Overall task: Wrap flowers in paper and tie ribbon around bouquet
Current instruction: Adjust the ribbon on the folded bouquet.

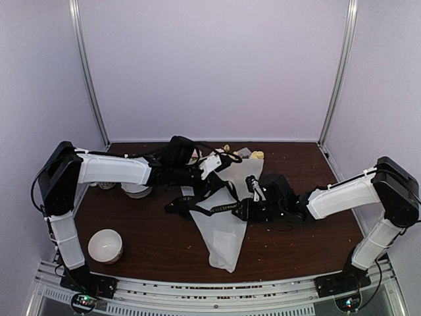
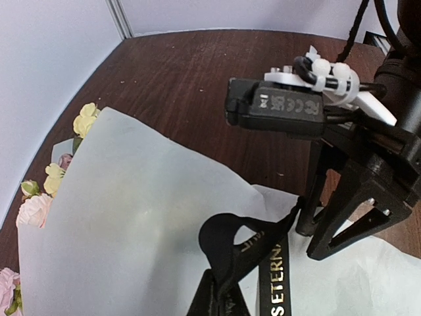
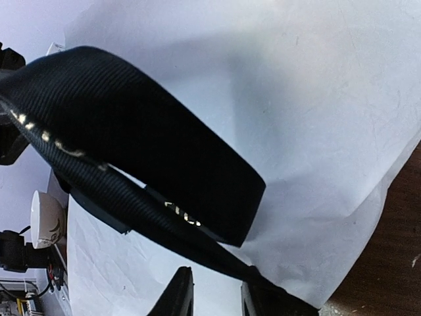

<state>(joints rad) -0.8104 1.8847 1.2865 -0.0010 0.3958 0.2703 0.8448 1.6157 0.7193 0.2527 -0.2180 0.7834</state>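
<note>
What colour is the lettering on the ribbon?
Gold letters on the black ribbon; clearest in the left wrist view.

Wears white shells along the long links of the left arm point(image 1: 108, 169) and right arm point(image 1: 342, 195), black housings at the joints. Trails thin black cables. Carries a black camera module point(image 2: 279, 108) with pale printed marks under a white bracket point(image 2: 329, 80). Ends in the matte black right pincer point(image 3: 212, 299).

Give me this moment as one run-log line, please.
stage: tying ribbon | left gripper: shut on ribbon | right gripper: open beside ribbon | paper: wrapped round flowers
</note>
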